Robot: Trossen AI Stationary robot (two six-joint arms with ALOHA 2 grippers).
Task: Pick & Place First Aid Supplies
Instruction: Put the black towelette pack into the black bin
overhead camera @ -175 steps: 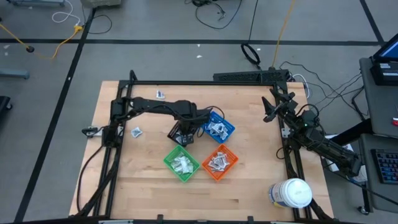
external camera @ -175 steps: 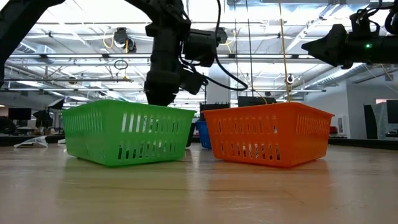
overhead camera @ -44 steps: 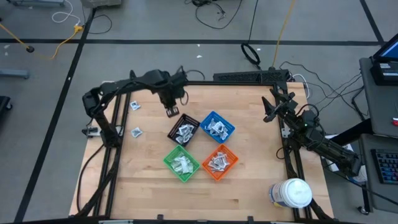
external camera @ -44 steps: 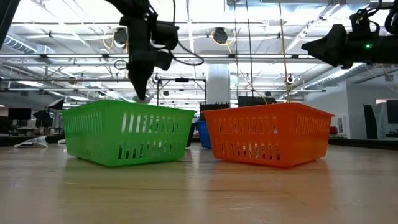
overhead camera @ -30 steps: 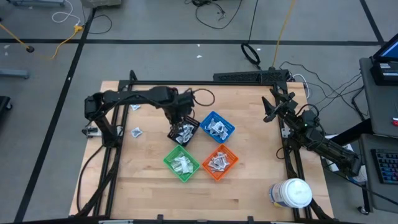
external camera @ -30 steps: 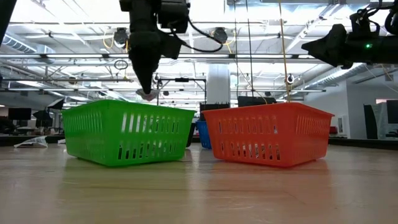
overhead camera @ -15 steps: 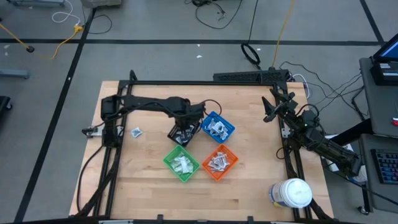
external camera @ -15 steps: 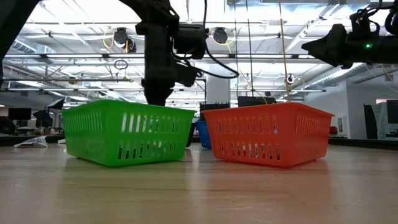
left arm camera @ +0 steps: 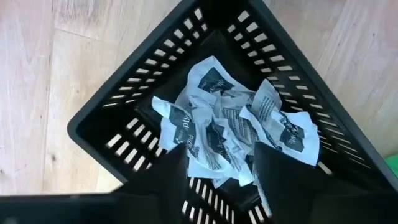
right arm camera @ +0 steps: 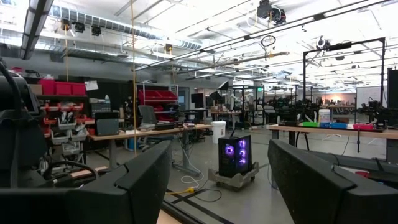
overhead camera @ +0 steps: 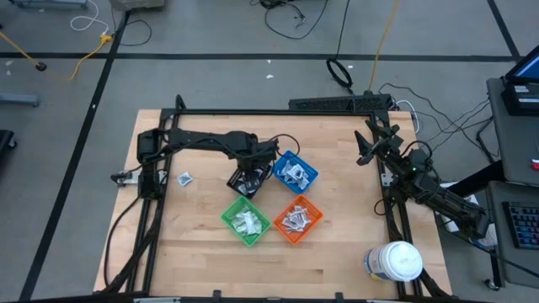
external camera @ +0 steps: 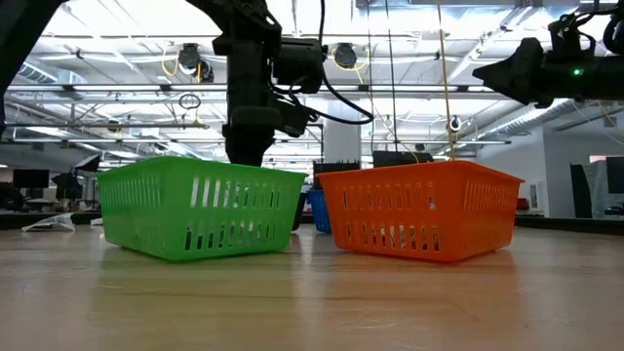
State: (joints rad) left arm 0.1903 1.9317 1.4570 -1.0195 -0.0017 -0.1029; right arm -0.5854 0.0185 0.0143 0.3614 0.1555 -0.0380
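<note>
bins: 4 on the bench (overhead camera: 337, 244), black (left arm camera: 124, 99), blue (overhead camera: 296, 172), green (overhead camera: 246, 220), orange (overhead camera: 296, 218) | loose packets: 1 (overhead camera: 184, 178) on the bench, rest piled in bins | left hand (left arm camera: 217, 163): over black bin, fingers parted, empty above packets (left arm camera: 211, 118) | right hand (overhead camera: 364, 150): raised at bench edge, fingers parted, empty | jar (overhead camera: 396, 261): 1

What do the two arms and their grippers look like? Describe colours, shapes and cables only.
Both arms are dark, jointed links. The left gripper has two flat, black, wedge-shaped fingers; a black cable loops beside its wrist. The right gripper has broad, dark, angular fingers, and a small green light glows on that arm in the low view.
</note>
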